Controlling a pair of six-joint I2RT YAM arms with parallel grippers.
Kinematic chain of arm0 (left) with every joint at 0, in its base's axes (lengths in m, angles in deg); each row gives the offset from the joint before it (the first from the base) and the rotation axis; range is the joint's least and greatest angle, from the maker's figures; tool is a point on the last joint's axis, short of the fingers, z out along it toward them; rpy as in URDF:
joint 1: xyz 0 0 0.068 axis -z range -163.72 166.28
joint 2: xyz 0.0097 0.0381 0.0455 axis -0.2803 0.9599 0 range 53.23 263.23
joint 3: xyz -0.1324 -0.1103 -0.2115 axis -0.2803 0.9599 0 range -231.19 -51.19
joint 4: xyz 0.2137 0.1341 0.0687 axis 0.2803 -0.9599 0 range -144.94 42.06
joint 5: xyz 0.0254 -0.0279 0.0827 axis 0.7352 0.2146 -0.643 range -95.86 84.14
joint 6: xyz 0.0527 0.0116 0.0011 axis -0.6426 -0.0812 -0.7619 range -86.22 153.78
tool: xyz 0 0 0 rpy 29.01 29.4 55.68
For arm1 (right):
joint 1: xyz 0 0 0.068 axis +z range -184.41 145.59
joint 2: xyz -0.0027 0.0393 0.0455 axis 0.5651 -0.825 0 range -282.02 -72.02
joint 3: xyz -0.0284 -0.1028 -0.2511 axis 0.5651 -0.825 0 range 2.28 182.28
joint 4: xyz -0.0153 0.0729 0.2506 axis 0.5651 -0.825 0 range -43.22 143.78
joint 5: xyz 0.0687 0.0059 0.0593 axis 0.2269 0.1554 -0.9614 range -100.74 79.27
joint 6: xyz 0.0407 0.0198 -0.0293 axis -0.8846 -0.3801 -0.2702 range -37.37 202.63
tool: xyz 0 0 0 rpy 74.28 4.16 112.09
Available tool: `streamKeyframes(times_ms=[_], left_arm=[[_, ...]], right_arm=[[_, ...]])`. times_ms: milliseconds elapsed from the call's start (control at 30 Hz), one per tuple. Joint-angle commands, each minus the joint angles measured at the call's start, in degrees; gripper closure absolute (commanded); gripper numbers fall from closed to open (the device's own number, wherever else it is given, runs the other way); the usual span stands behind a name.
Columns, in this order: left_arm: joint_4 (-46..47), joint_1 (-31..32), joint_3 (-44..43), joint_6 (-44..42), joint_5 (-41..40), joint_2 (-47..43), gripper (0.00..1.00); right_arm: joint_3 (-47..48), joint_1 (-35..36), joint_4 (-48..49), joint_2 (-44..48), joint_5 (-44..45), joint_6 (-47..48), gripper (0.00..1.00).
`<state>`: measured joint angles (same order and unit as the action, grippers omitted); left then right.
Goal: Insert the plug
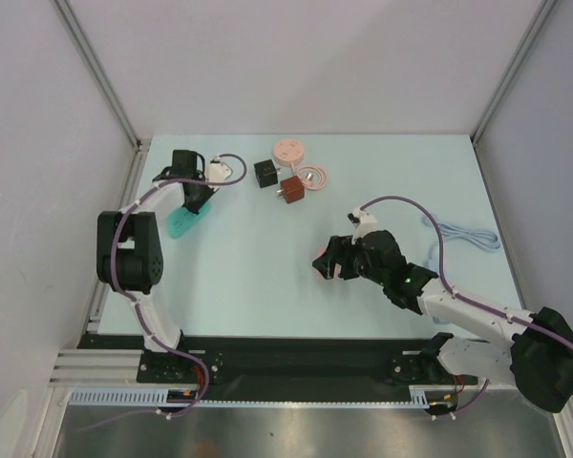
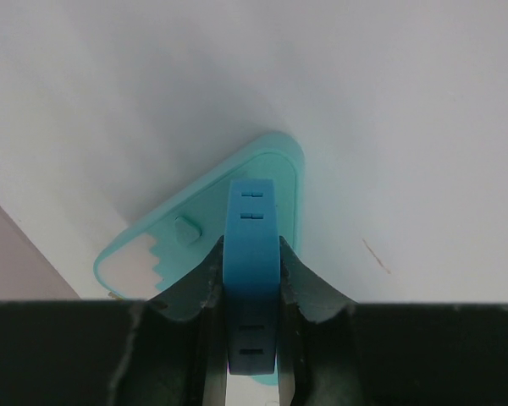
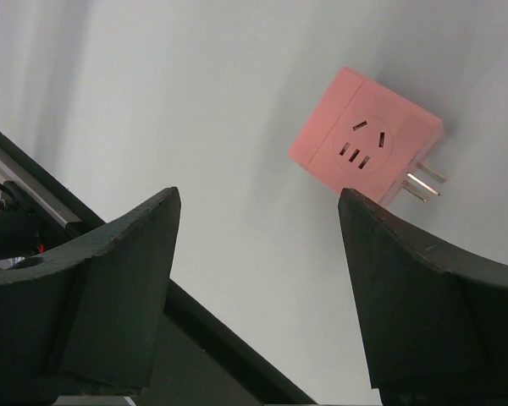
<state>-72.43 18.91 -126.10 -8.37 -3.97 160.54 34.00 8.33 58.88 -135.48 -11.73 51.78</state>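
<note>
The pink cube plug (image 3: 362,137) lies on the table with its metal prongs (image 3: 423,182) pointing right and a socket face turned up. My right gripper (image 3: 258,193) hovers open just short of it, nothing between the fingers; from above the gripper (image 1: 330,260) sits right by the plug (image 1: 321,260). At the far left, my left gripper (image 2: 252,254) is shut on a blue slotted socket bar (image 2: 251,216), which rests over a teal rounded body (image 2: 186,233). The overhead view shows that teal body (image 1: 180,223) below the left gripper (image 1: 193,197).
At the back middle stand a black cube (image 1: 265,173), a brown cube adapter (image 1: 290,189), a pink round disc (image 1: 288,149) and a coiled pink cable (image 1: 314,177). A light blue cable (image 1: 464,234) lies at the right. Grey walls enclose the table on three sides.
</note>
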Motion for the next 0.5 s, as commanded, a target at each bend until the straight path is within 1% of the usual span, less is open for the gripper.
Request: streamKeyframes(times_ms=[0, 200, 300, 367, 467], left_arm=[[-4.51, -2.46, -0.4, -0.65, -0.31, 5.63, 1.0], [-6.53, -2.46, -3.74, -0.04, 2.5, 9.32, 1.0], [-10.66, -2.46, -6.64, 0.14, 3.2, 11.08, 1.0], [-10.84, -2.46, -6.3, 0.4, 3.91, 10.47, 0.99], [-10.23, -0.53, -3.75, 1.72, 4.96, 7.4, 1.0]], right_arm=[[-0.17, -0.55, 2.81, 0.88, -0.59, -0.26, 0.21], [-0.17, -1.34, 3.42, -0.26, -1.91, -0.35, 0.21], [-0.08, -1.69, 3.42, -0.26, -2.17, -0.44, 0.21], [-0.17, -1.96, 3.16, 0.27, -2.17, -0.44, 0.21], [-0.26, -2.31, 2.98, 1.06, -2.08, -0.35, 0.21]])
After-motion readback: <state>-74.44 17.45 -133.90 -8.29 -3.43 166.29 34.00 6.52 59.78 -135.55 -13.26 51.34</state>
